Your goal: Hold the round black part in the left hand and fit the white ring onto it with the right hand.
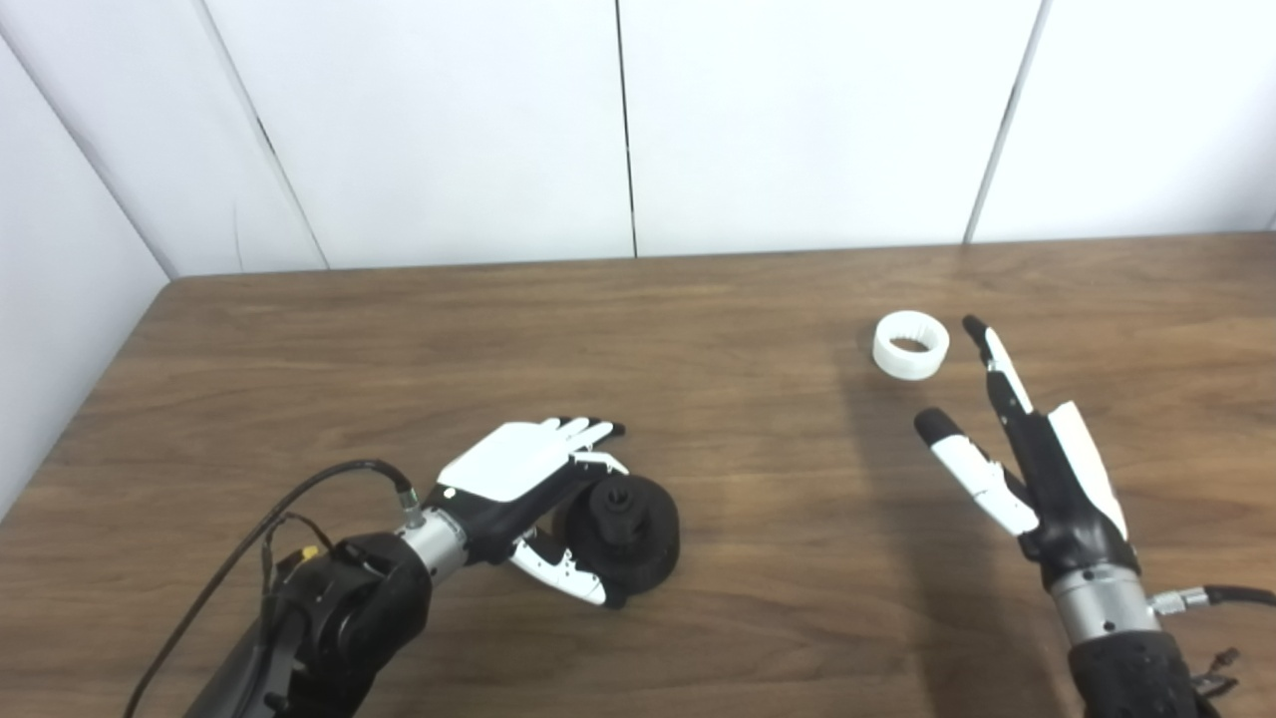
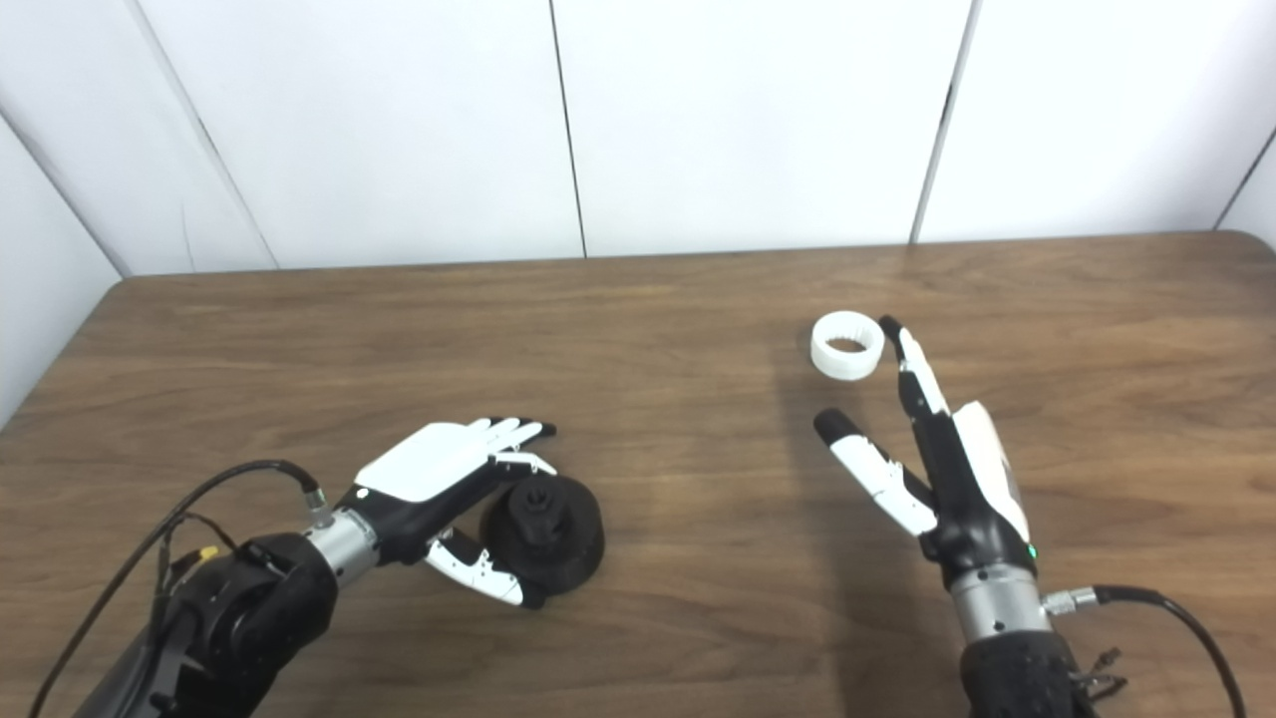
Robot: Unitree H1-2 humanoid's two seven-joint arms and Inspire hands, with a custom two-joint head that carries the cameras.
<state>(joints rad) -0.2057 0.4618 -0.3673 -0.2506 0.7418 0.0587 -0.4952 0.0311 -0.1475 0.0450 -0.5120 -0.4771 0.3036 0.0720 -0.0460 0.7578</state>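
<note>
Round black part (image 1: 626,537): squat disc, central hub up, flat on table, against left hand's (image 1: 518,479) palm side, between fingers and thumb. White ring (image 1: 909,345): lying flat, opening up, just beyond right hand's (image 1: 1037,469) fingertips.

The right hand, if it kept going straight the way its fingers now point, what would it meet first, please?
Most likely the white wall behind: the right hand is open, its fingers aimed up-table just beside the ring. Depth is unclear, so it might slip past to the ring's right.

wooden table (image 1: 698,299) | white panel wall (image 1: 449,120) behind | dark seams
</note>
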